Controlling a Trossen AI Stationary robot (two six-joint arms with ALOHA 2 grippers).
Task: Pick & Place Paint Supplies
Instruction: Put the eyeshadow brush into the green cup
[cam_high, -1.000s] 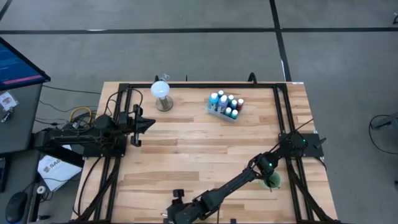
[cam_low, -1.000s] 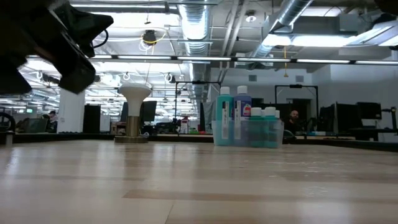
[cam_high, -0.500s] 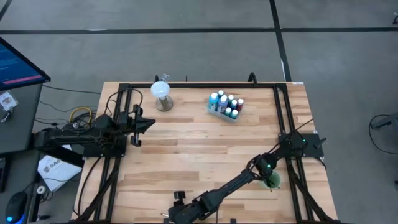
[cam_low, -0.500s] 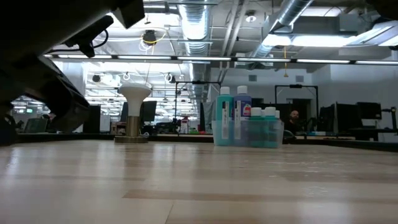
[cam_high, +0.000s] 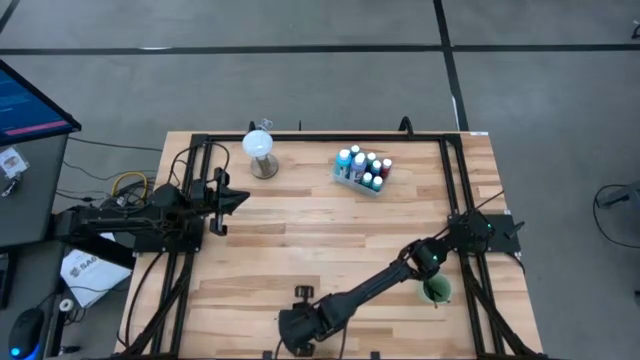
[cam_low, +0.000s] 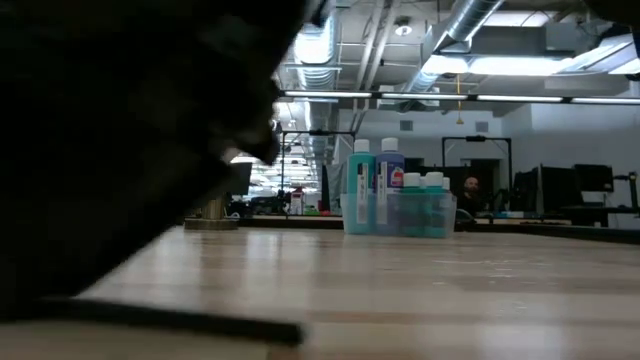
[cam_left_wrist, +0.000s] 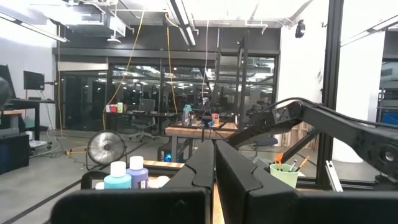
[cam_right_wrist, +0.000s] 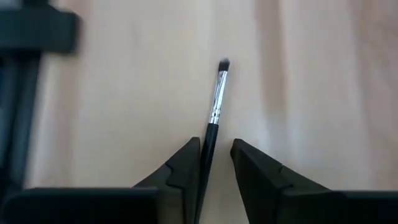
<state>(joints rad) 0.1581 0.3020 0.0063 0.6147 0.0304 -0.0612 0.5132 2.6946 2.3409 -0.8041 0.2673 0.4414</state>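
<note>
I have the right end effector down at the near edge of the desk, with a paintbrush lying flat on the wood between its two fingers. The brush's long axis runs straight ahead along my line of approach, bristle end pointing away from the wrist and the dark handle passing back into the gap. The jaws stand a little apart, one on each side of the handle; I can't tell whether they touch it, and nothing is lifted yet. I judge that closing them where they are would catch the handle.

The right arm is plainly the nearer one. The left end effector waits well off at the left side of the desk, fingers pressed together and empty.

For containers: the clear tray at the far side holds the white-capped paint bottles, standing upright. A green cup sits by the right arm's base; in the left wrist view, brushes stand in it, one orange-tipped.
</note>
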